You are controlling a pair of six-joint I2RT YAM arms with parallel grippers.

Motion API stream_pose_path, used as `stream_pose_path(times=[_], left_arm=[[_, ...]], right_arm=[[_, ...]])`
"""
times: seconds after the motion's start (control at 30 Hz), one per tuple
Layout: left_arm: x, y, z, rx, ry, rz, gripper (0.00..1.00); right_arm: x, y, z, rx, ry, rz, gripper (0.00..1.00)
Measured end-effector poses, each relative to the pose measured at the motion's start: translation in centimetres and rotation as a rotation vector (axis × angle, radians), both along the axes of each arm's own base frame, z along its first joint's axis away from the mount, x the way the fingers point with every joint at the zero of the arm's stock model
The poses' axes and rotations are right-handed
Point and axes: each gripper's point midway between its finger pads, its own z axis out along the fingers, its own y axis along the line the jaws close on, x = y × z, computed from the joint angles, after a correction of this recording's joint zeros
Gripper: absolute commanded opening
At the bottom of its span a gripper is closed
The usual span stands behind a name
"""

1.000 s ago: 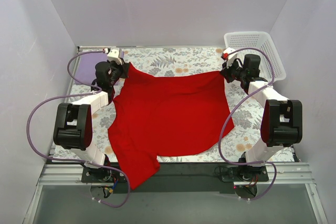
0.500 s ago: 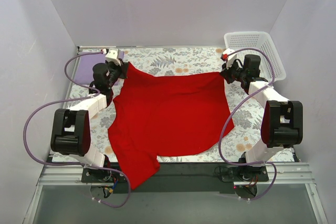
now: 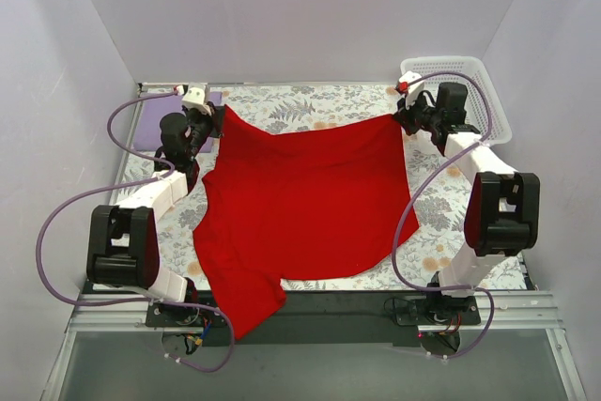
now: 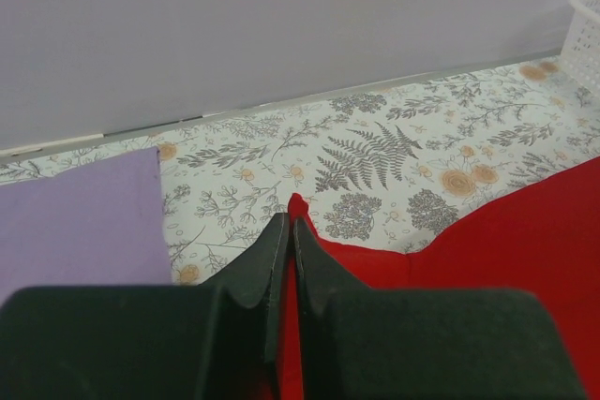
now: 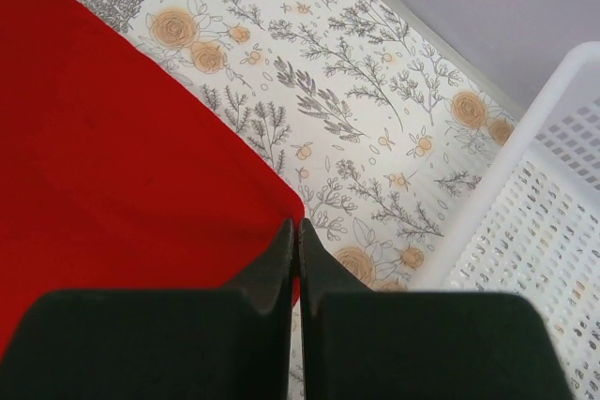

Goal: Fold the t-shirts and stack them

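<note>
Left black two-finger gripper (image 4: 289,229) pinched tight on a far corner of the large bright red cloth t-shirt (image 3: 300,204), right black gripper (image 5: 292,231) clamped on the other, shirt spread smooth over the floral-print table (image 3: 319,100), flat pale lavender cloth t-shirt rectangle (image 3: 150,122) far left

Red t-shirt (image 3: 300,204): matt cloth, smooth. Lavender t-shirt (image 4: 75,222): matt cloth. Basket (image 5: 534,231): wht plastic lattice. Table cover (image 5: 375,91): matt, printed.
</note>
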Motion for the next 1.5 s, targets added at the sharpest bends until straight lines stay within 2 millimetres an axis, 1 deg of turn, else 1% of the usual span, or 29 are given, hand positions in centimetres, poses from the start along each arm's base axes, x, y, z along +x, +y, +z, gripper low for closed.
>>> stream_pose_path(times=[0.07, 0.17, 0.3, 0.37, 0.5, 0.6, 0.67, 0.97, 1.17, 1.3, 1.5], left_arm=[[0.1, 0.2, -0.3, 0.001, 0.004, 0.006, 0.0], [0.4, 0.4, -0.9, 0.004, 0.015, 0.014, 0.0], [1.2, 0.6, -1.8, 0.007, 0.034, 0.023, 0.0], [1.9, 0.5, -2.2, 0.007, 0.044, 0.023, 0.0], [3.1, 0.4, -3.1, 0.008, 0.064, 0.018, 0.0], [3.3, 0.2, -3.8, 0.009, 0.082, 0.009, 0.0], [3.3, 0.1, -4.2, 0.009, 0.093, 0.003, 0.0], [3.1, -0.1, -4.2, 0.009, 0.095, -0.01, 0.0], [2.0, 0.0, -4.3, 0.008, 0.097, -0.011, 0.0], [1.3, -0.1, -3.7, 0.006, 0.087, -0.017, 0.0], [-0.1, 0.0, -2.2, 0.001, 0.055, -0.021, 0.0]], right_arm=[[0.8, 0.2, -0.3, -0.001, 0.006, 0.002, 0.01], [1.8, 0.2, -1.7, -0.006, 0.034, -0.006, 0.01], [2.5, 0.1, -3.8, -0.023, 0.082, -0.024, 0.01], [2.7, 0.0, -4.4, -0.03, 0.096, -0.032, 0.01], [2.8, -0.2, -4.6, -0.039, 0.098, -0.039, 0.01], [3.0, -0.2, -4.4, -0.043, 0.09, -0.041, 0.01], [3.0, -0.3, -4.3, -0.046, 0.088, -0.04, 0.01], [3.0, -0.2, -4.4, -0.057, 0.082, -0.03, 0.01], [2.7, -0.3, -4.7, -0.067, 0.094, -0.023, 0.01], [2.5, -0.2, -4.8, -0.071, 0.099, -0.011, 0.01], [2.1, -0.2, -5.1, -0.075, 0.111, -0.006, 0.01]])
